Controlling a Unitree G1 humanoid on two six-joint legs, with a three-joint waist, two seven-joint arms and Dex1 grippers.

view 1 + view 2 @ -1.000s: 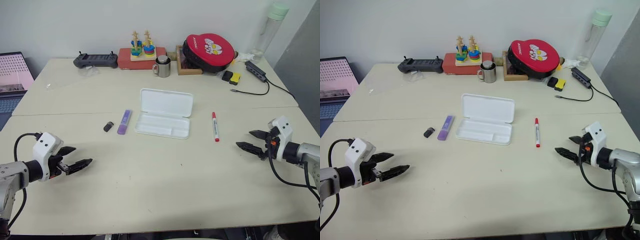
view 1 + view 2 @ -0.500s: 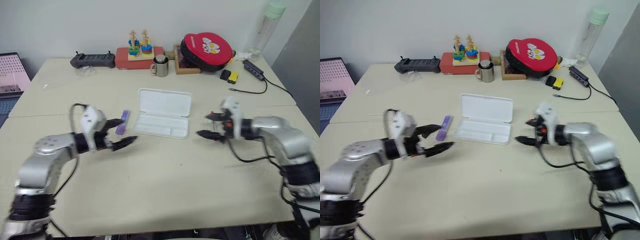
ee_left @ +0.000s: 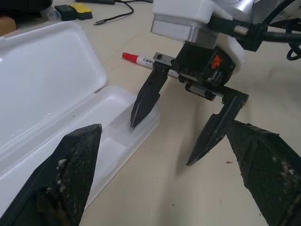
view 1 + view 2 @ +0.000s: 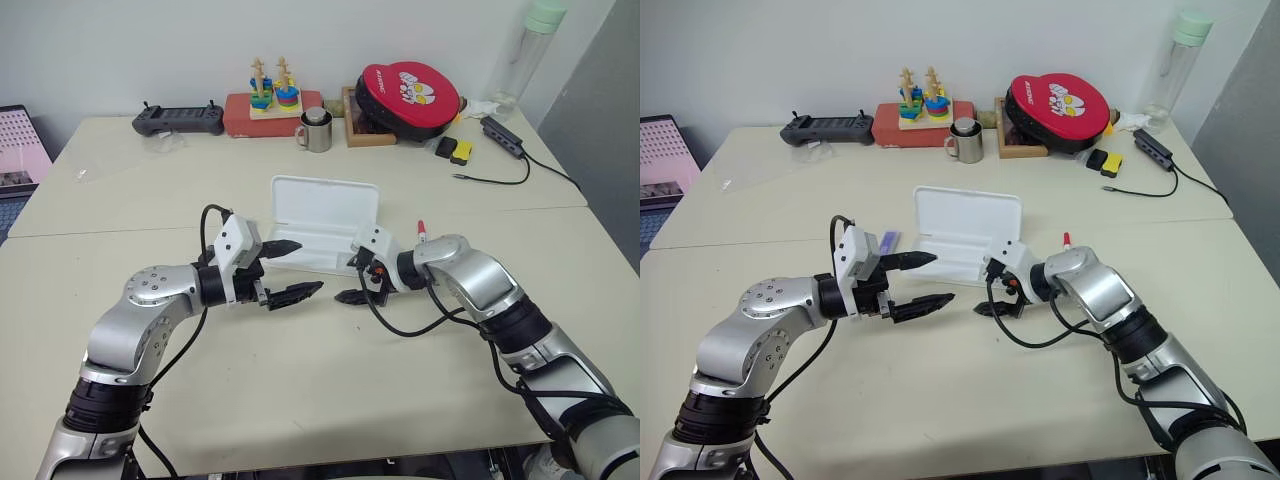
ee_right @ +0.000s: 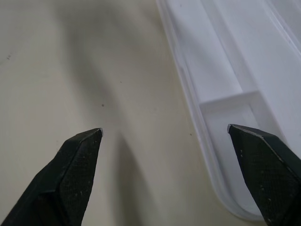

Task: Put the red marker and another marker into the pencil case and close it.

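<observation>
Both arms have swung in from the table's outer sides since a second ago, and the grippers are now facing each other tip to tip at the case's front edge.

The left gripper point(image 4: 288, 270) is hovering with its fingers spread wide and nothing between them — one tip reaching over the case's front left corner, the other over bare table just in front of it. The right gripper point(image 4: 356, 283) is pointing toward it from the opposite side, fingers also parted and empty; in the left wrist view one tip is hanging over the tray's front corner and the other over the tabletop beside the rim.

The case point(image 4: 322, 207) is lying open near the table's middle, lid tipped back toward the far side, tray empty. The red marker point(image 4: 421, 229) is lying on the table to the case's right, mostly hidden behind the right arm, its red cap showing. The purple marker point(image 4: 888, 239) is sitting just left of the case, partly covered by the left gripper's housing.

The table point(image 4: 330, 390) is bare in front of the grippers, giving open room toward the near edge. Along the far edge a mug point(image 4: 318, 131), a controller point(image 4: 179, 120) and a red round case point(image 4: 412, 90) are standing well apart from the arms.
</observation>
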